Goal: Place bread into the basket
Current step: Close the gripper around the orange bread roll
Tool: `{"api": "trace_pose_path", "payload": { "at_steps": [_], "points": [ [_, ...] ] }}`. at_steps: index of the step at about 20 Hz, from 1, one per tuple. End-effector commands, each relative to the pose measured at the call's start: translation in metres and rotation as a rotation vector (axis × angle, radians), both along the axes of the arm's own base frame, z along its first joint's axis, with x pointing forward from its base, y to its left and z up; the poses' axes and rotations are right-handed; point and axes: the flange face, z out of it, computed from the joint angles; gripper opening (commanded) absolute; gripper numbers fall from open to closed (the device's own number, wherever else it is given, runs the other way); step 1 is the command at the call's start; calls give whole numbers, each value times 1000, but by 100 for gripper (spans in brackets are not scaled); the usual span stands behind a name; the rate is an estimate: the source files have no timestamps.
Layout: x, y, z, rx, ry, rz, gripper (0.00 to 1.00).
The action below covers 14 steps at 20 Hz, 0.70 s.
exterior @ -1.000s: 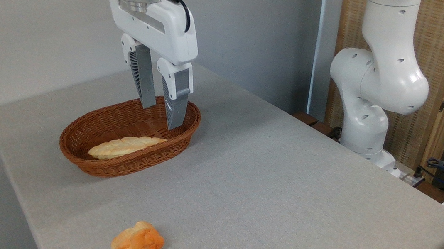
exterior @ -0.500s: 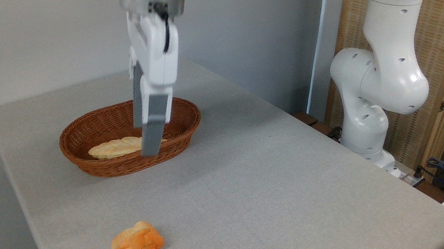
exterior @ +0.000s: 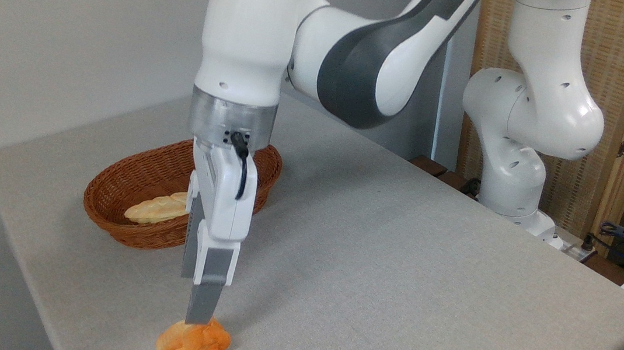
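Now my gripper (exterior: 198, 317) hangs edge-on just above the bread (exterior: 192, 347) at the lower left worktop (exterior: 395, 267) edge, its jaws fully open, and an off-centre squeeze could nudge that bun overboard, far from the basket (exterior: 124, 224).
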Motion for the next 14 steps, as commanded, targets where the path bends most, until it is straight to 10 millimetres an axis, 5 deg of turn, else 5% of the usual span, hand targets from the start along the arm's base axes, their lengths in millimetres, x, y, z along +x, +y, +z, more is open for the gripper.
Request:
{"api": "trace_pose_path", "payload": {
  "at_steps": [1,7,8,11,14],
  "points": [
    [10,3,-17,13,-31,-13,100],
    [21,-2,-53,16,-19,-21,100],
    [22,-2,-55,16,-17,-23,94],
    [23,-10,-64,14,-2,-37,28],
    [20,-14,-70,12,13,-45,25]
  ]
}}
